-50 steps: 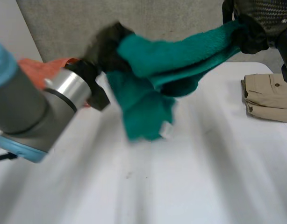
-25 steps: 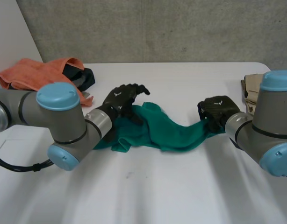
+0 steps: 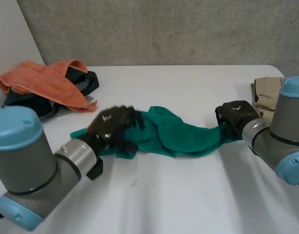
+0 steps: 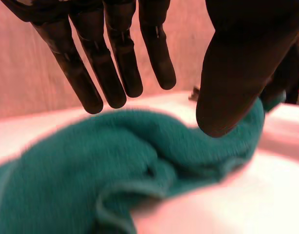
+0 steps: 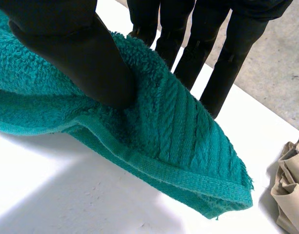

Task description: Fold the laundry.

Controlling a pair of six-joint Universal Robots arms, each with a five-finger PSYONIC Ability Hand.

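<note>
Item: teal towel (image 3: 183, 139), lying bunched in a long ridge across the middle of the white table (image 3: 188, 195), with the right hand (image 3: 234, 113) pinching its right end, thumb (image 5: 91, 58) pressing the top of the pile against the fingers behind it. The left hand (image 3: 113, 127) is hovering over the towel's left end, its fingers (image 4: 115, 73) hanging straight and spread apart from the thumb, grasping nothing. Also on the table: an orange cloth (image 3: 47, 80) lying over a dark garment (image 3: 88, 82) at the far left, and a folded khaki garment (image 3: 265, 95) sitting just beyond the right hand.

There are 1 green towel (image 3: 183, 136), 1 orange cloth (image 3: 47, 80), 1 dark garment (image 3: 87, 80) and 1 beige garment (image 3: 265, 93).
</note>
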